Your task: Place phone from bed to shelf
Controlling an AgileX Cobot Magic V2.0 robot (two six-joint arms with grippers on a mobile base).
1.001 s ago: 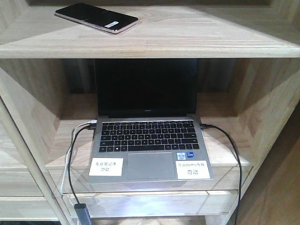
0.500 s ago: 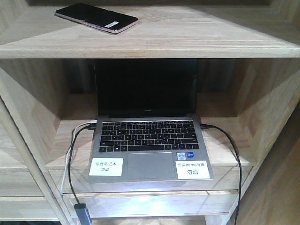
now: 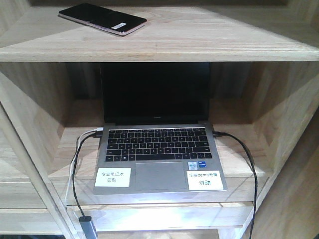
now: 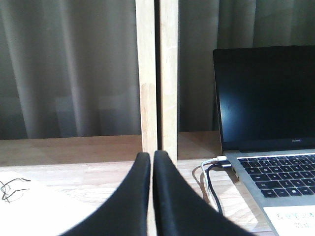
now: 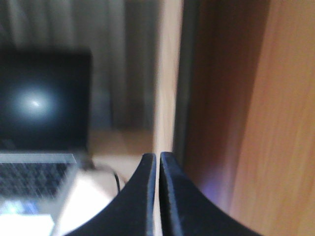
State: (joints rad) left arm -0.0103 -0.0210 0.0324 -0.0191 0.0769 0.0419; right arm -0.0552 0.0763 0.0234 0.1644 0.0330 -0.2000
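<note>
The black phone (image 3: 102,18) with its white sticker lies flat on the top board of the pale-wood shelf (image 3: 199,40), at the left, with nothing touching it. The bed is out of view. My left gripper (image 4: 151,156) is shut and empty, low in front of a shelf upright (image 4: 156,73), left of the laptop. My right gripper (image 5: 157,157) is shut and empty too, to the right of the laptop, by another upright (image 5: 167,73). Neither gripper appears in the front view.
An open grey laptop (image 3: 159,149) with white labels fills the middle compartment, with cables (image 3: 75,164) plugged in on both sides and trailing down. A brown panel (image 5: 256,98) stands close on the right. Grey curtains (image 4: 69,64) hang behind the shelf.
The front view has not shifted; the phone and laptop have stayed where they were.
</note>
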